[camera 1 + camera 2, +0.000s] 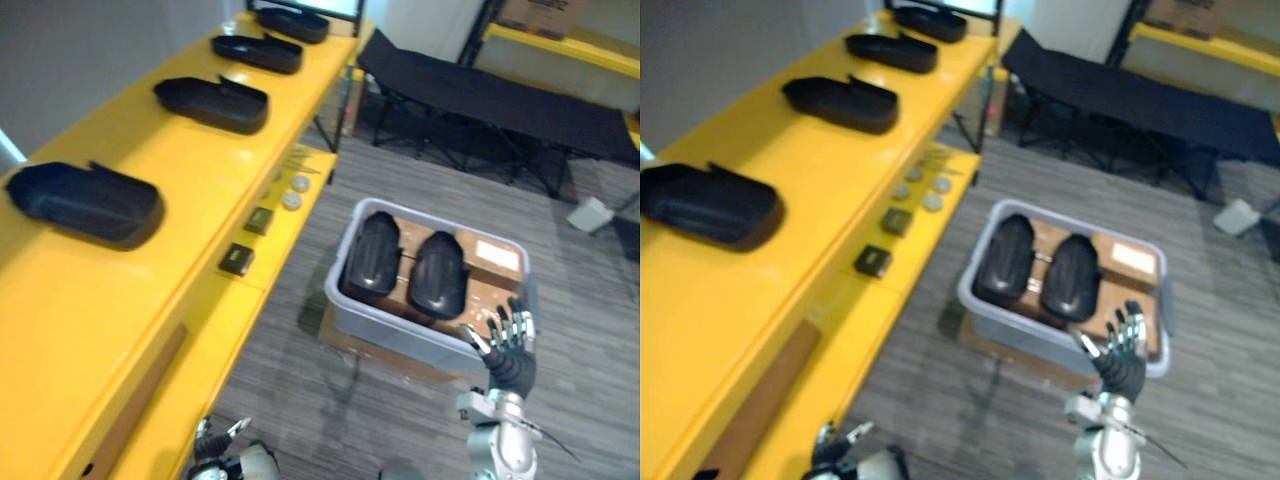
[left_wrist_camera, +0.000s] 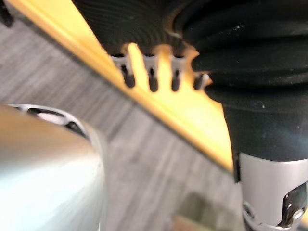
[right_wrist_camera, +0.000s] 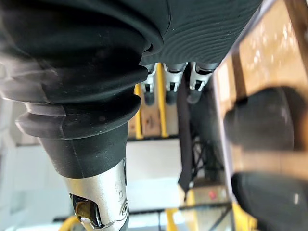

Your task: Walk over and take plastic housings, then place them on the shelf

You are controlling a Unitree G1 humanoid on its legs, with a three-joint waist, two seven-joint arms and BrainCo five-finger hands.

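Fingers spread, the right hand (image 1: 508, 345) hovers by a grey plastic bin (image 1: 400, 325) holding two glossy domed black housings (image 1: 372, 255); the left hand (image 2: 152, 79) hangs loose-fingered.

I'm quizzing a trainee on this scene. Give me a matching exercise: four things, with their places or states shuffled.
1 bin
2 shelf
3 right hand
4 cot

A four black housings on it
B open, by the bin's near rim
C two black housings inside
D on the floor beyond the bin

Pairs: 1-C; 2-A; 3-B; 4-D
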